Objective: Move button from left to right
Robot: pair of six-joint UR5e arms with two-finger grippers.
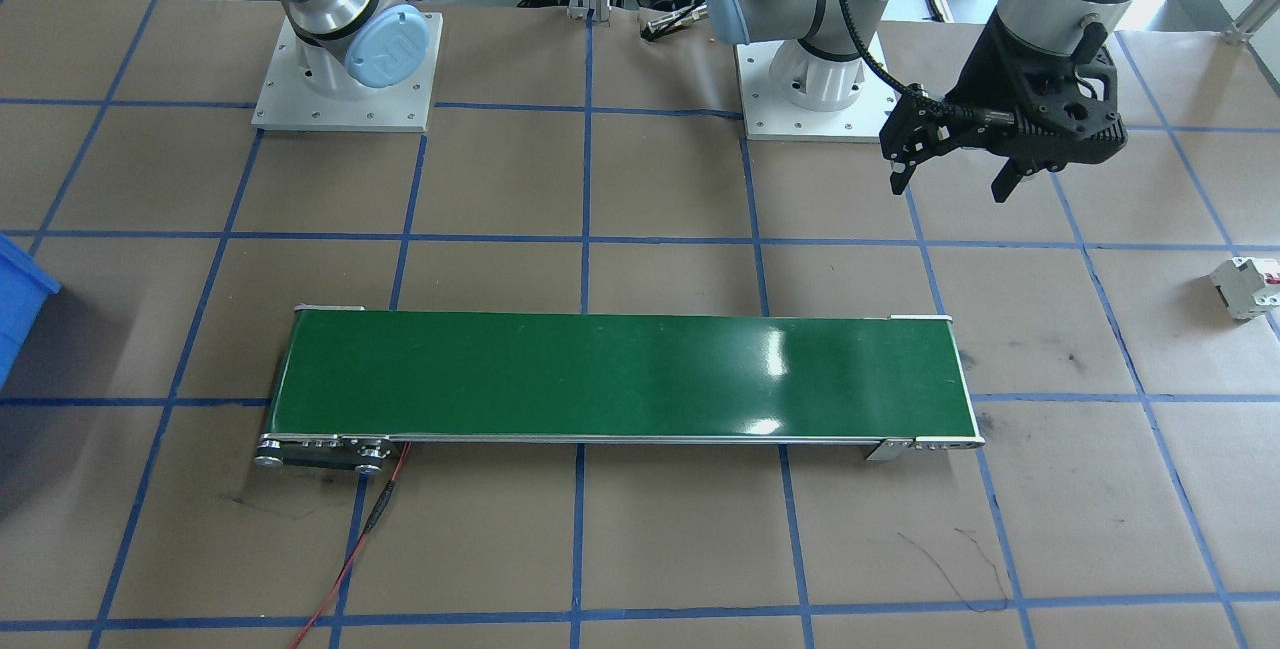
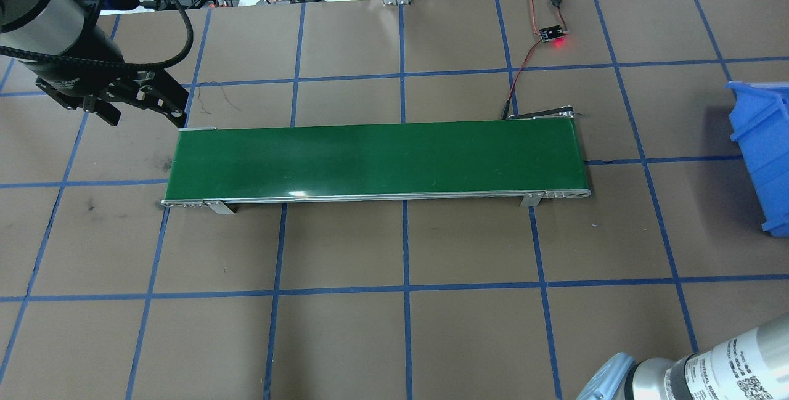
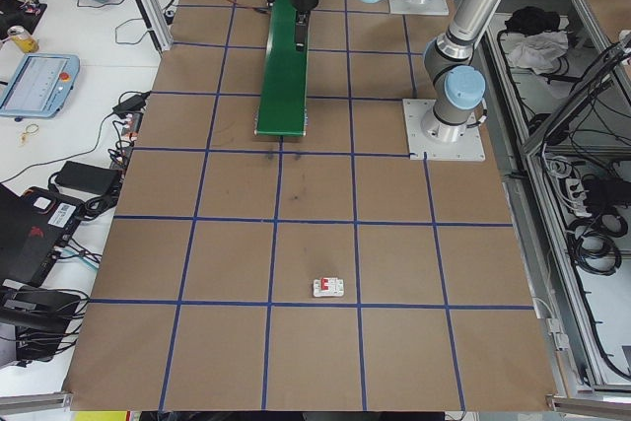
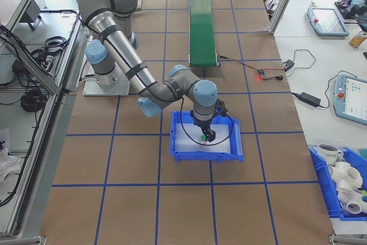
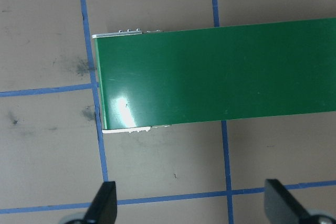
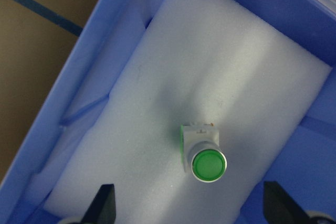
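Brown paper crossed by blue tape lines covers the counter (image 2: 345, 338), and a green conveyor belt (image 2: 376, 159) lies across the middle of the overhead view. At the right edge of that view stands a blue bin (image 2: 761, 153), cut off by the frame.

In the right-side view the blue bin sits at lower centre, lined with white foam (image 6: 199, 93). The button (image 6: 203, 157) lies on that foam, its round green cap turned toward the right wrist camera and its white body behind it. It sits low and right of centre in that wrist view.

The right pincer (image 6: 189, 205) hangs straight above the button inside the bin. Its two dark fingertips (image 6: 104, 202) show at the bottom corners of the wrist view, spread wide, with the button between their lines but touching neither. It has hold of nothing.

The left pincer (image 5: 191, 203) hangs at the upper left of the overhead view, beside the belt's left end. In its own wrist view its fingertips (image 5: 105, 200) stand far apart at the bottom edge, with bare paper between them and the belt's end above. It carries nothing.

A white circuit breaker (image 1: 1247, 286) with a red mark rests on the paper at the right edge of the front-facing view, well apart from the belt. A small board with a red light (image 2: 553, 35) and thin wires lies at the upper right of the overhead view.
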